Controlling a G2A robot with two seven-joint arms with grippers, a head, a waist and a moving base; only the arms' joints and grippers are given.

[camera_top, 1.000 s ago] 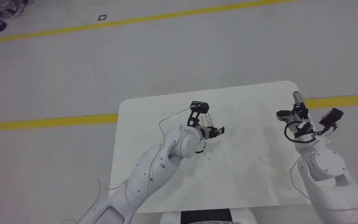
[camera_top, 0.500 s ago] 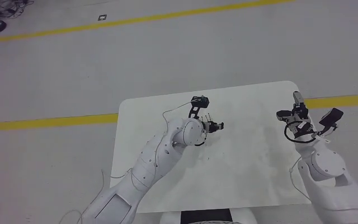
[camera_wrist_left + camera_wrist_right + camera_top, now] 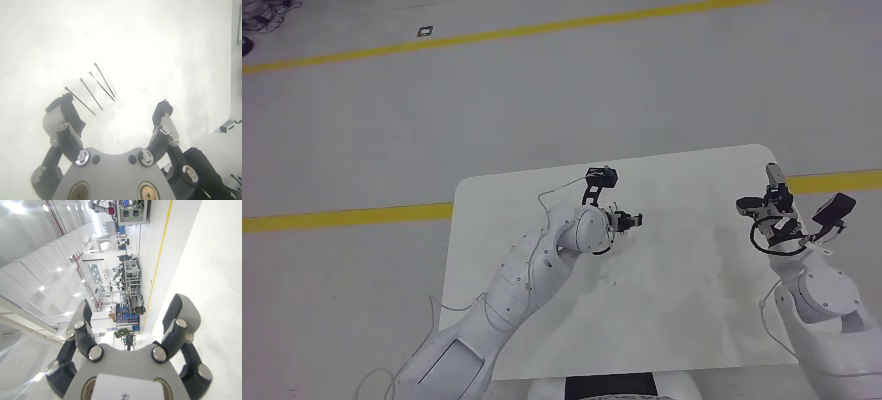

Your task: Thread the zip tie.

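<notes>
Several thin black zip ties [image 3: 91, 94] lie side by side on the white table [image 3: 692, 300], on what looks like a clear sheet. My left gripper [image 3: 115, 102] hovers just short of them, open, with nothing between its black-tipped fingers [image 3: 66, 100]. The nearest tie [image 3: 80, 101] runs close to one fingertip. In the top view the left gripper [image 3: 627, 221] is over the table's middle, toward the far side. My right gripper [image 3: 764, 195] is raised by the table's right edge, away from the ties. It is open and empty, and it points out into the room [image 3: 130, 306].
The table's rounded edge [image 3: 231, 75] lies off to one side of the left gripper, with a small grey box [image 3: 226, 126] just beyond it. A yellow floor line [image 3: 342, 217] runs past the table. Bare tabletop lies between the two arms.
My left arm has stretched a little farther toward the table's far side, carrying its open gripper with it. The right arm has not moved.
</notes>
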